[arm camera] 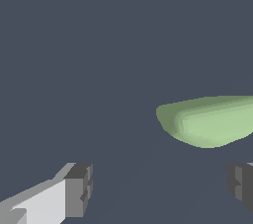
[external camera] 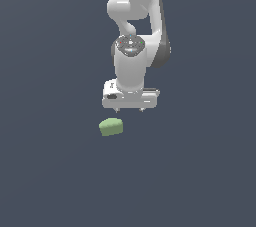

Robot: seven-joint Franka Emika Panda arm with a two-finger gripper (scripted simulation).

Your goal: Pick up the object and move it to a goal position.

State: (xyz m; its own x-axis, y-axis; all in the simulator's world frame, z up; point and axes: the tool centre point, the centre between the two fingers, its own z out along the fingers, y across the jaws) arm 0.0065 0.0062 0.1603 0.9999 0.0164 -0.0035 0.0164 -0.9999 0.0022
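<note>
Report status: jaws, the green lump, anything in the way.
Gripper open, jaws spread, empty. Green lump on the floor, ungrasped, off toward the exterior view's left of the gripper. Nothing blocking.

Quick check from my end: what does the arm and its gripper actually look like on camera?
The arm is glossy white with rounded segments and dark grey joint sections, plus a round dark cap bearing small coloured dots. The gripper has a flat white block body; the wrist view shows white fingers tipped with dark grey blocky pads. No cables visible.
</note>
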